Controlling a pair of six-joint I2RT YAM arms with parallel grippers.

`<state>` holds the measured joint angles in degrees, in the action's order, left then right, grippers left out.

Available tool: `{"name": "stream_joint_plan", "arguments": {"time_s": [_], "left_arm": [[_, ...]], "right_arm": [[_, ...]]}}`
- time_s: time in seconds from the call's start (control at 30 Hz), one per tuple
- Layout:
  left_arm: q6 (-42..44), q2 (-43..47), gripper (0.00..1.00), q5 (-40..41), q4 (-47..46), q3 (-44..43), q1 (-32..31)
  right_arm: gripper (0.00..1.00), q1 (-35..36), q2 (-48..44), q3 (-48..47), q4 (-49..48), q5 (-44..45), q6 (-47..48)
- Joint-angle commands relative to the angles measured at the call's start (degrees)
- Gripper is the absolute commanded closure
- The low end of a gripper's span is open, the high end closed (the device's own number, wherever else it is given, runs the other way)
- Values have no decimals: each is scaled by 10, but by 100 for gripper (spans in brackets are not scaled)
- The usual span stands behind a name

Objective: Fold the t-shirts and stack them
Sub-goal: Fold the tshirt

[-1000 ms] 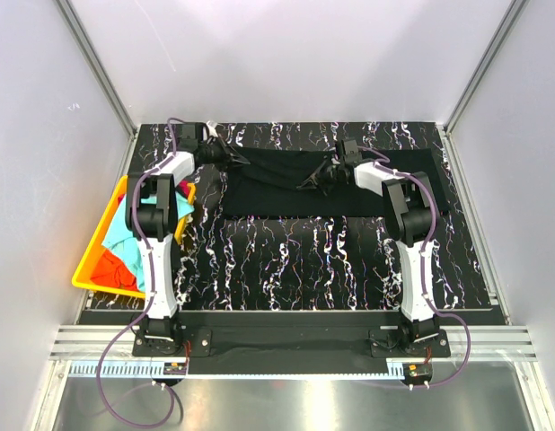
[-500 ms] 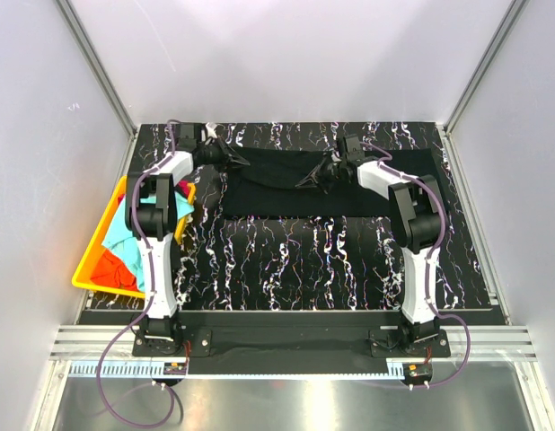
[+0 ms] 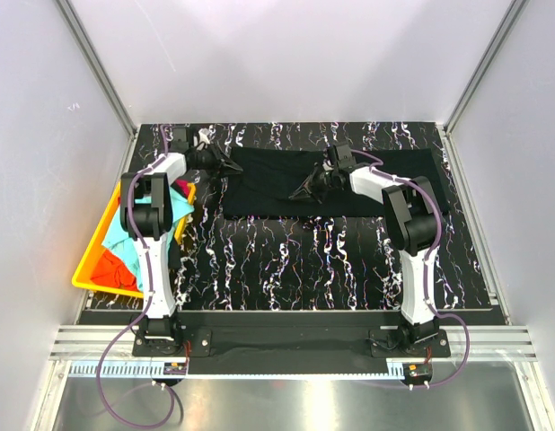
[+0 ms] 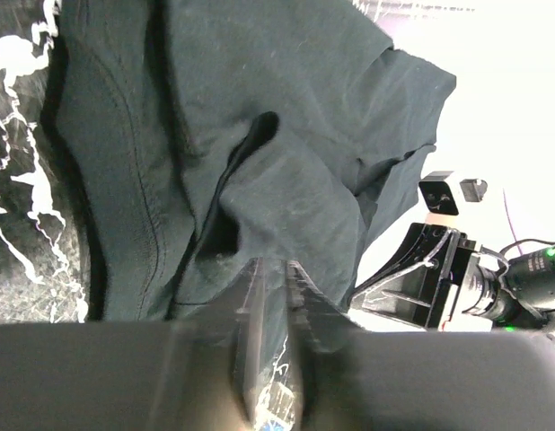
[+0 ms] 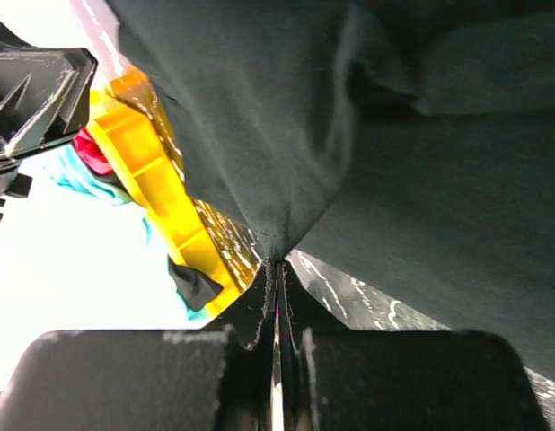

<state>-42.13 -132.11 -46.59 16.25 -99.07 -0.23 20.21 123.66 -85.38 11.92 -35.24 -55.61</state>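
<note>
A yellow bin (image 3: pixel 83 274) is set at the left edge of a black, white-veined table (image 3: pixel 304 260), which is enclosed by white walls (image 3: pixel 286 63).

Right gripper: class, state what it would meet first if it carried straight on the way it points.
The black shirt: the right gripper is shut on a fold, with more cloth directly ahead. Past that, perhaps the bin; depth is unclear.
</note>
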Motion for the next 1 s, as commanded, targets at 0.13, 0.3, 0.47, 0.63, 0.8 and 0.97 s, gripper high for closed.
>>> {"name": "stream_joint_plan", "arguments": {"time_s": [0.13,0.3,0.47,0.63,0.8,0.97], "left_arm": [[35,37,73,-32,1,-6,-8],[28,42,72,-40,-19,-10,-24],[4,42,71,-51,-63,1,-35],[-15,27,71,-63,-87,-2,-49],[-30,6,72,-59,-97,-7,-60],[-33,26,69,-39,-119,9,-60]], "right_arm": [[100,3,-22,-2,40,39,73],[81,1,-3,-71,143,77,166],[63,0,-6,-129,194,101,226],[59,0,25,-184,210,82,235],[69,1,73,-233,208,53,205],[75,0,111,-281,205,36,182]]}}
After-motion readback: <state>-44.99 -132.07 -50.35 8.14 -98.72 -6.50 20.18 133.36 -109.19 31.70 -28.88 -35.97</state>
